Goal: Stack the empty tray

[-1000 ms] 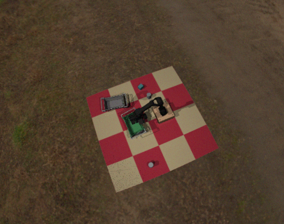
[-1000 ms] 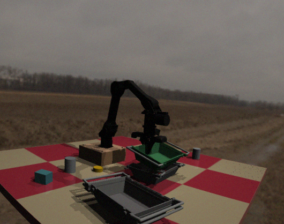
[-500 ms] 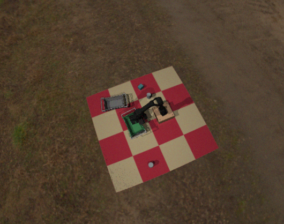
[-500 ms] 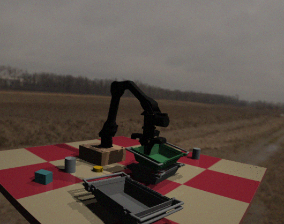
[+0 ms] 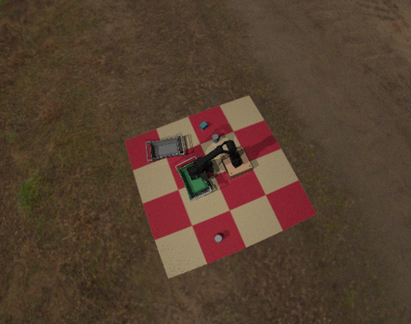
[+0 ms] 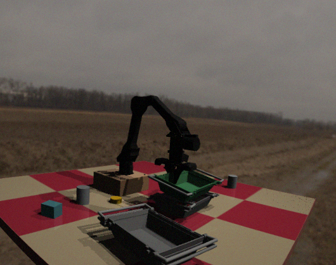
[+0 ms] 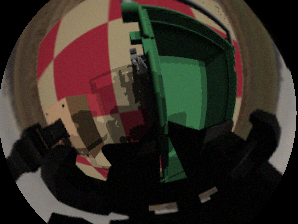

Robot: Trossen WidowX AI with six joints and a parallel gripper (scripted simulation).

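Claw: you're gripping the green plastic tray (image 5: 199, 184) (image 6: 192, 187) (image 7: 184, 85) by its wall.
Dark grey tray (image 6: 192, 209): sitting underneath, inward from the tabletop's edges (image 5: 261, 211) (image 6: 271, 219) (image 7: 80, 65).

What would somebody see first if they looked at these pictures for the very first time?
Probably the bright green tray, pinched by its wall in the black arm's fingers above a dark gray tray. Next might come the big red and tan checks under everything, and the other gray tray, in front in the outside view, with a teal block off to its left.
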